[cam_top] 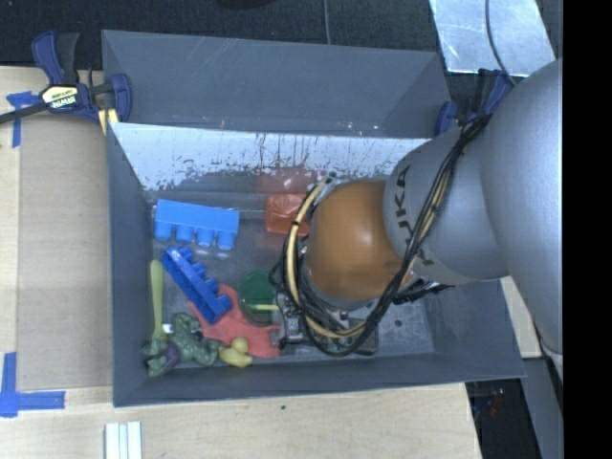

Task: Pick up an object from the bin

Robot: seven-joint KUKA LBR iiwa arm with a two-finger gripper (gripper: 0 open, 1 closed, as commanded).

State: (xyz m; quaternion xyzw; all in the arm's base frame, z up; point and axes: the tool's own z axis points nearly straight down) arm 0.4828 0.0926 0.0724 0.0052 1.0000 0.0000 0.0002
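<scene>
My gripper (290,325) shows as a dark metal piece under the arm's orange cover, low over the bin's front middle. Right next to it on its left lies a dark green round thing (255,292), and a flat red piece (232,330) sits just below that. A small yellow duck (236,353) rests at the front wall near the red piece. An orange-red block (282,214) lies behind the cover, towards the back. Whether anything is in the gripper is hidden.
On the left lie a light blue studded block (196,225), a darker blue toothed piece (195,281), a yellow-green stick (156,297) and a green camouflage figure (182,348). The arm and its cables cover the bin's right half.
</scene>
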